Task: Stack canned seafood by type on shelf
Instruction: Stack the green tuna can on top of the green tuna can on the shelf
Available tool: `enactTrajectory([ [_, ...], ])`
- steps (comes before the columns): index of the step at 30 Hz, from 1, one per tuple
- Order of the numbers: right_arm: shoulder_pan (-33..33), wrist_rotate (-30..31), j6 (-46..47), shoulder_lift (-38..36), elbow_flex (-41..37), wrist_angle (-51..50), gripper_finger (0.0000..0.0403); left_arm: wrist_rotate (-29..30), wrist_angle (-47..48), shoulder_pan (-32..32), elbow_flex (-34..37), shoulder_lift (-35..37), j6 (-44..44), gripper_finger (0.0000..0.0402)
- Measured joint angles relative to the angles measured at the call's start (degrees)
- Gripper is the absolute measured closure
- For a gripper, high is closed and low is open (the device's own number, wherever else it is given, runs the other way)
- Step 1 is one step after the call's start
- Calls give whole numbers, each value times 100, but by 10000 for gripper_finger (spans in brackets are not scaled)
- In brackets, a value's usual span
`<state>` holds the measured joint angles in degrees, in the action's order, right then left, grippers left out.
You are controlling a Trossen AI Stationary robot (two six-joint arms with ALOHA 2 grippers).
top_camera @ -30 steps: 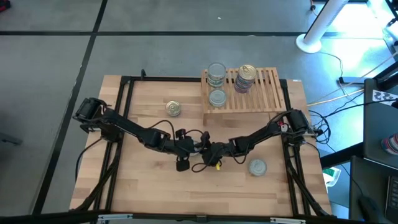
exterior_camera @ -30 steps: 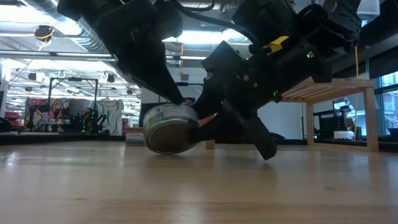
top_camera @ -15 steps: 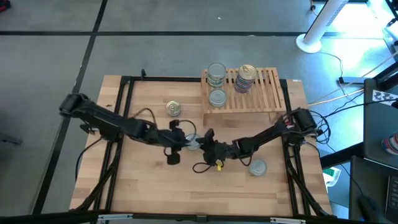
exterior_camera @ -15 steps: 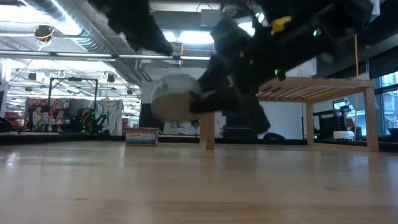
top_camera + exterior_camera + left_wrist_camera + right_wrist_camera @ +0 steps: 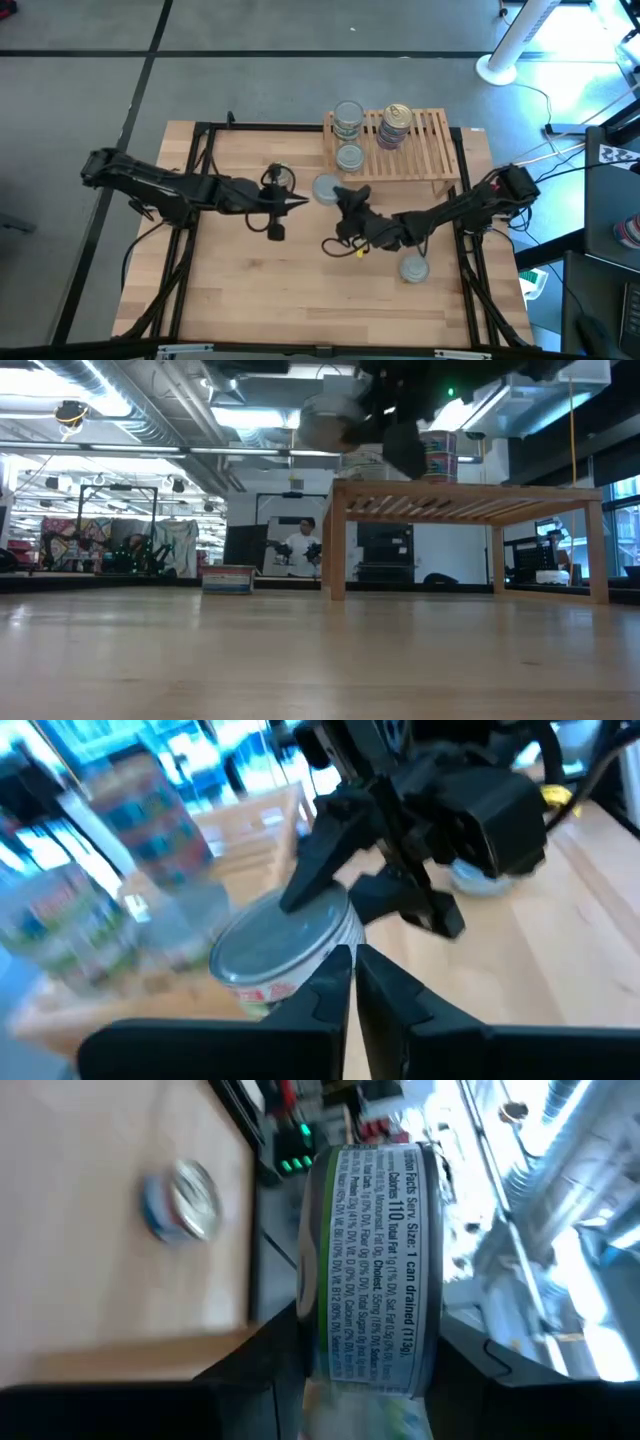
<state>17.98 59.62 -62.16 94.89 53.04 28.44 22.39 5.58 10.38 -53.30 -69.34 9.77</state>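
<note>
silver-topped tin gripped in right tool, arm stretched toward shelf | left tool closed, empty, level

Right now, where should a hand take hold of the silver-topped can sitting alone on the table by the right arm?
Take the loose silver-topped can by its curved side wall, coming straight down from above. It stands flat on the table, lid up, short and round, so two opposite sides of the wall offer the grip.
</note>
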Motion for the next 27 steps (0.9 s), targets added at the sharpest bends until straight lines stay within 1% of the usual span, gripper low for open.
enactTrajectory([
  [5,-48,747,-772,-352,0,16,254,-7,-945,-211,1,-319,970,399],
  [10,-262,1537,-1408,-530,0,-11,254,-37,-1791,-499,4,-729,1295,397],
  [14,-544,1538,-1436,-611,0,-164,254,-257,-2341,-750,7,-1106,1312,397],
  [18,-820,1527,-1427,-611,0,-218,254,-269,-2682,-935,9,-1401,1590,397],
  [20,-923,1530,-1386,-609,0,-407,254,-274,-2879,-1022,9,-1492,1685,397],
  [27,-931,1462,-856,-605,-2,-1085,253,-348,-3204,-1352,9,-1780,1735,396],
])
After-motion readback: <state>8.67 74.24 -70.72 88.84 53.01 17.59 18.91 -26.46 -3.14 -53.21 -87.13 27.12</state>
